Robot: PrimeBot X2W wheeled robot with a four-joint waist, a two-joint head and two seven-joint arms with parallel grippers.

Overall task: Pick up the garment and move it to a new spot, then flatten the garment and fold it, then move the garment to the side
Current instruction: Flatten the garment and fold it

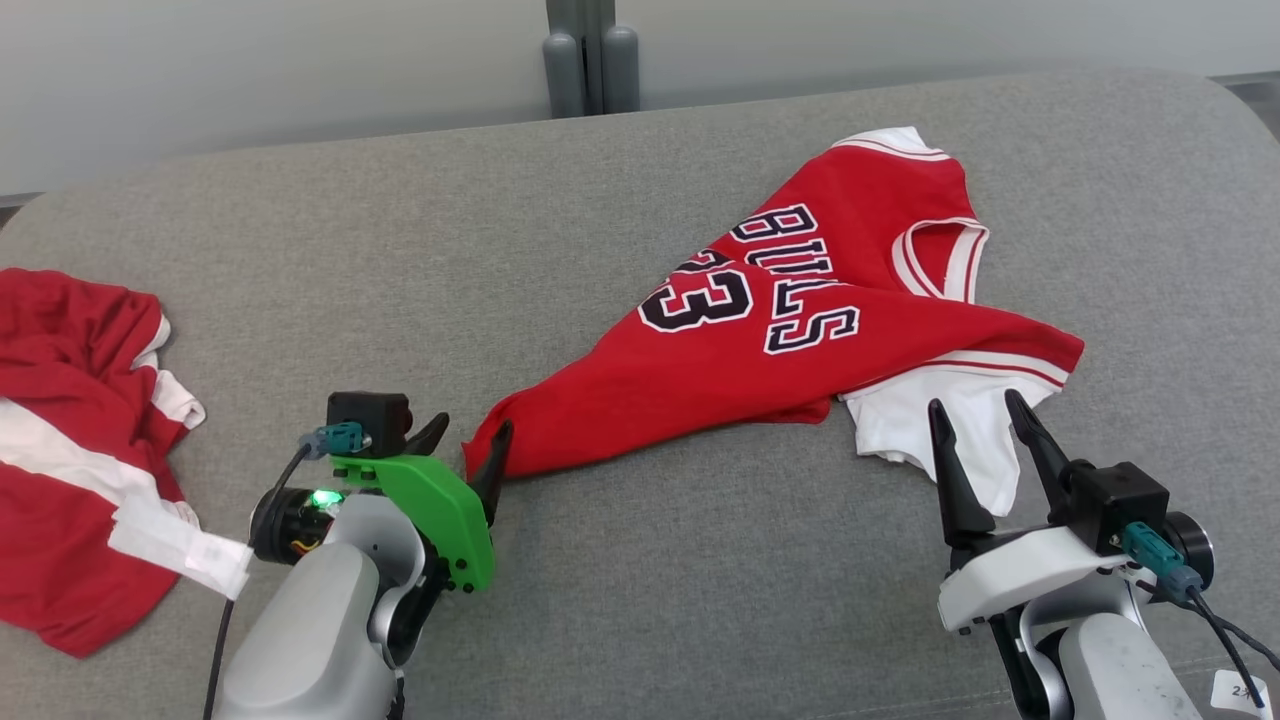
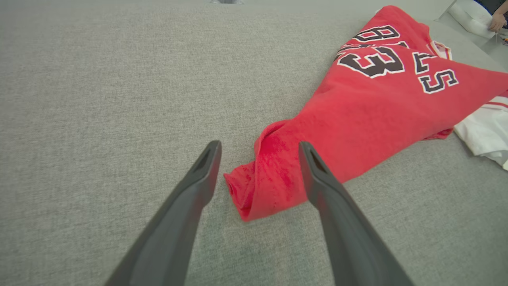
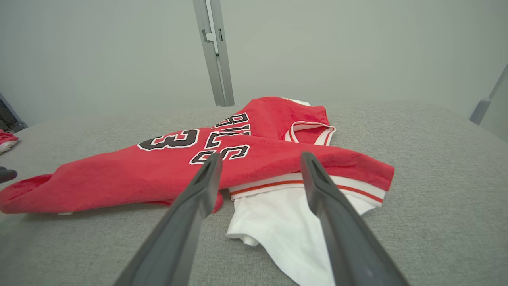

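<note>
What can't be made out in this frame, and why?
Jersey lettering: head view, its own folds hide part of the word and number.
White cloth: right wrist view, jersey covers its top; same garment or not, unclear.
Second garment: head view, cut off by the left edge.
Left gripper: open around the jersey's corner; touching it or not, unclear.

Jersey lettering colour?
Black, outlined white, on the red jersey; clearest in the head view.

A fold hides part of the lettering on the jersey [image 1: 700, 370]; the red-and-white garment [image 1: 70, 450] at the left edge of the worktop [image 1: 400, 250] is cut off.
</note>
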